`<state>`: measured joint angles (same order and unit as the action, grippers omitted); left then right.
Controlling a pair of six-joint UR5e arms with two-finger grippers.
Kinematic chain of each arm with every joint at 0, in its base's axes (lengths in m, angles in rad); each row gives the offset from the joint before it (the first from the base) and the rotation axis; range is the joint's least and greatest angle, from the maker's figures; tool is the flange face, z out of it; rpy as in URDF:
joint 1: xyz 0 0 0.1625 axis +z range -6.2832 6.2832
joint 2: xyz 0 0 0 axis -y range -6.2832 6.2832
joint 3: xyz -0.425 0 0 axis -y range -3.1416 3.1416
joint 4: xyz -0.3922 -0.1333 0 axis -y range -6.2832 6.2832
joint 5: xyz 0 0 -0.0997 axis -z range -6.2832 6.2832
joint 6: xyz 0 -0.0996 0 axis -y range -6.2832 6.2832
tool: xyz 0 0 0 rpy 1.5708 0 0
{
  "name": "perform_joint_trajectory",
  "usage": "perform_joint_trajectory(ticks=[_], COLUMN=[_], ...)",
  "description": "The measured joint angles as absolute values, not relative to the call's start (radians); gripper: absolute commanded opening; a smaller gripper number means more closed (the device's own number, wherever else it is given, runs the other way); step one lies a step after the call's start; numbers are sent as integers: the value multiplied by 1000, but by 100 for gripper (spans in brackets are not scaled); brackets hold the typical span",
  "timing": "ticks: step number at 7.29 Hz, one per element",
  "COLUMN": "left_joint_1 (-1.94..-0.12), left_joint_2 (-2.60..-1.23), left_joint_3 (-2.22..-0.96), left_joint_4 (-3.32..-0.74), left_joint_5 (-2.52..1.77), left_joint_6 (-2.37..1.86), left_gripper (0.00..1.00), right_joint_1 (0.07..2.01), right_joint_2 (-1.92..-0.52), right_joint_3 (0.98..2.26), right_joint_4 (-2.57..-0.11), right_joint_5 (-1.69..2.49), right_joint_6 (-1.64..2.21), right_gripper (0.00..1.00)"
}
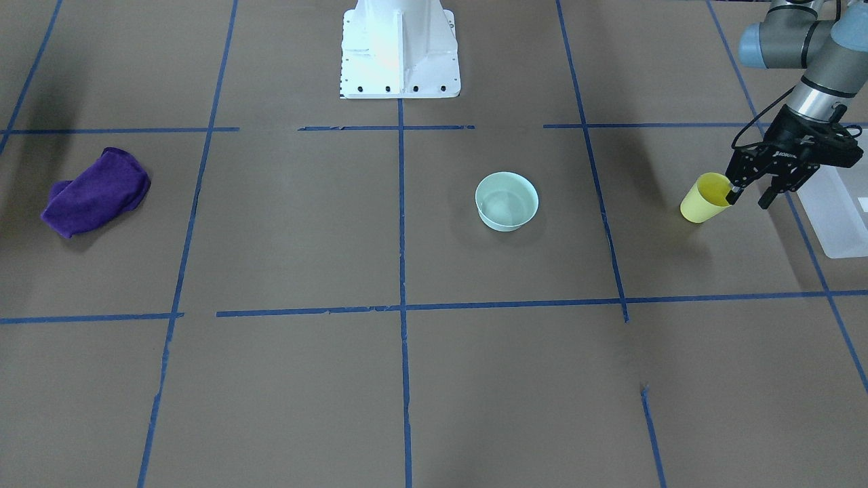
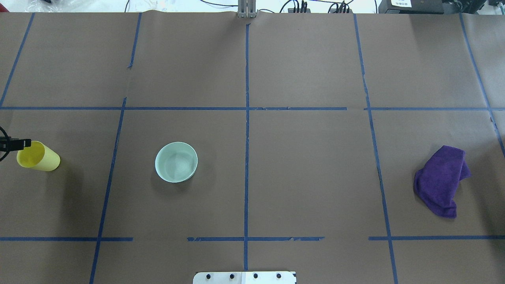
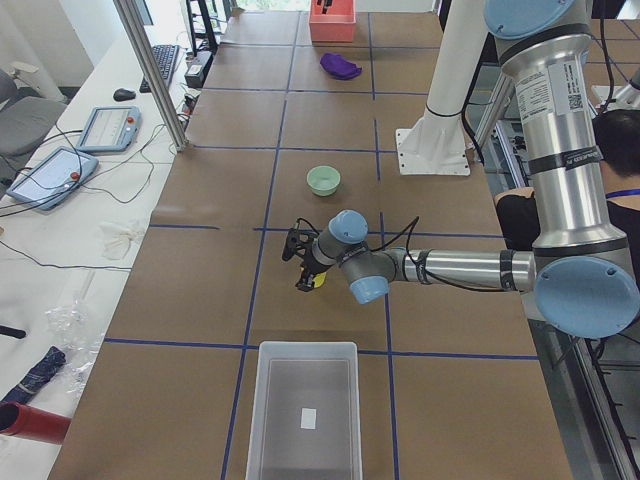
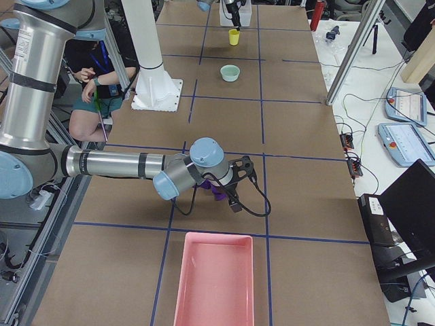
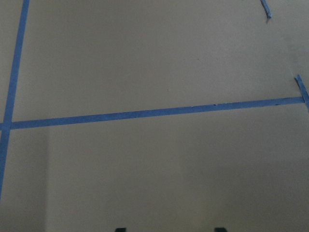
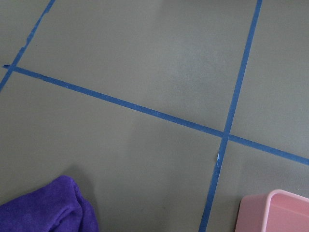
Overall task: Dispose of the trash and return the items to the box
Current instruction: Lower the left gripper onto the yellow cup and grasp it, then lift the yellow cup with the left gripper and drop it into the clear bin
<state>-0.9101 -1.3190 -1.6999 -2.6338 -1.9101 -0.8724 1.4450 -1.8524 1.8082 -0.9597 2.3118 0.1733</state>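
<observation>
Hovering just beside the yellow cup (image 1: 702, 200), the left hand (image 1: 749, 198) has its fingers spread and grips nothing. One fingertip (image 1: 733, 196) sits at the cup's rim and the other is clear of it. The cup looks upright, long axis vertical and mouth up, on the surface (image 1: 515, 379) between the mint bowl (image 1: 506, 200) and the box (image 1: 841, 227). It lies on the bowl side of the hand, and the box is just beyond the hand, toward the robot's left. So the carry should run outward, away from the bowl. The right hand (image 4: 234, 201) is well apart, over the purple cloth (image 4: 217, 193); it is open.
</observation>
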Motion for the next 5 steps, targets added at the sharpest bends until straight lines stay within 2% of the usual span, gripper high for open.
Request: perform_joint_trajectory(ticks=[1, 2, 5], left_joint_1=[-882, -864, -862], left_joint_2=[-1317, -1313, -1300], left_joint_3=[-1700, -1700, -1709], left_joint_4=[-2634, -2634, -2635], left_joint_5=[-1901, -1896, -1896], left_joint_6=[-872, -872, -833], left_gripper=[11, 0, 0], right_joint_1=[1445, 1445, 1445], right_joint_2=[-1854, -1854, -1855], right_joint_3=[1807, 1805, 1801], right_joint_4=[-960, -960, -959], right_joint_5=[2312, 2312, 2312], right_joint_6=[173, 173, 174], right_gripper=[100, 100, 100])
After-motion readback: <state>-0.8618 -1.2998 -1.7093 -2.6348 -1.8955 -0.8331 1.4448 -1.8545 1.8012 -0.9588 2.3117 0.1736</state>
